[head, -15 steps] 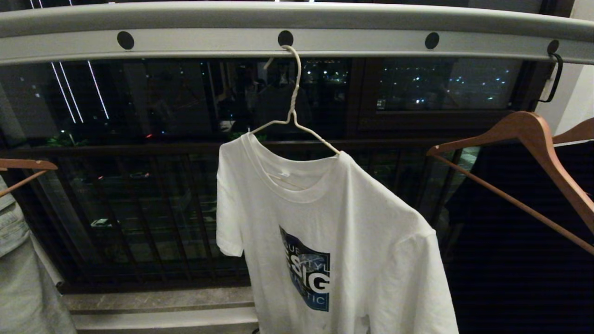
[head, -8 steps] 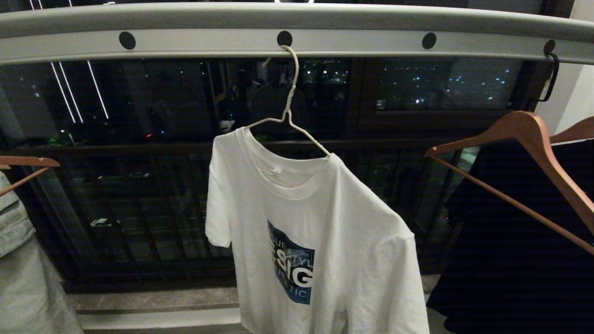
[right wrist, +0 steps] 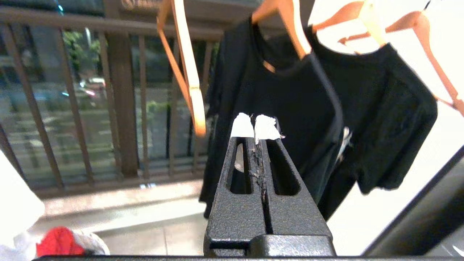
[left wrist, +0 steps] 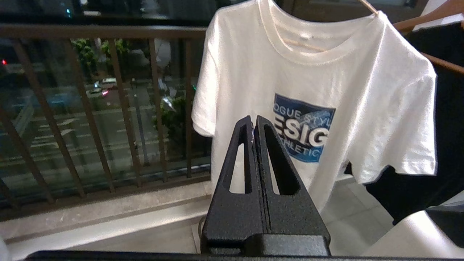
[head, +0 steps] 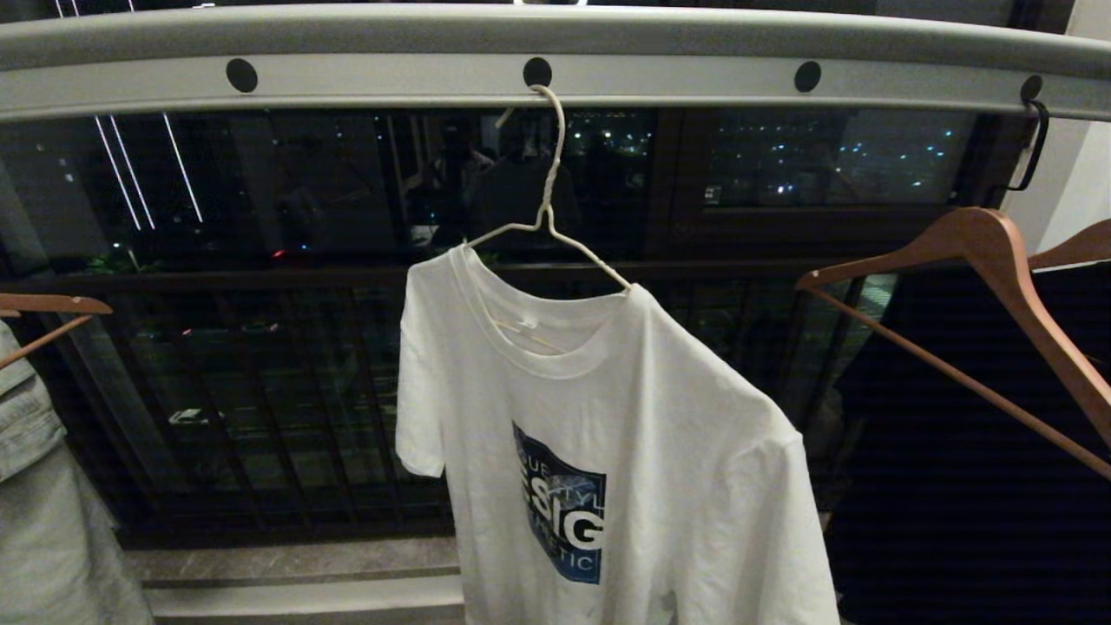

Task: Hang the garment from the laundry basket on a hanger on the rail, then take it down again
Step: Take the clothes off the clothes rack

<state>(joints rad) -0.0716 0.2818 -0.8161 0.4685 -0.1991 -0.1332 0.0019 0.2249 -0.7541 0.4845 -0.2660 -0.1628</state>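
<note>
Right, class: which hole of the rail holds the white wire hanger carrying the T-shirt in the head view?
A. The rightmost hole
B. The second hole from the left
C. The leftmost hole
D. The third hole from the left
B: the hanger hooks into the rail at its second hole from the left, the T-shirt draped below.

garment (head: 625, 434): white T-shirt, blue chest graphic, hung tilted on the hanger
hanger (head: 547, 217): thin white wire, hooked in a rail hole
rail (head: 391, 74): pale grey, overhead
</note>
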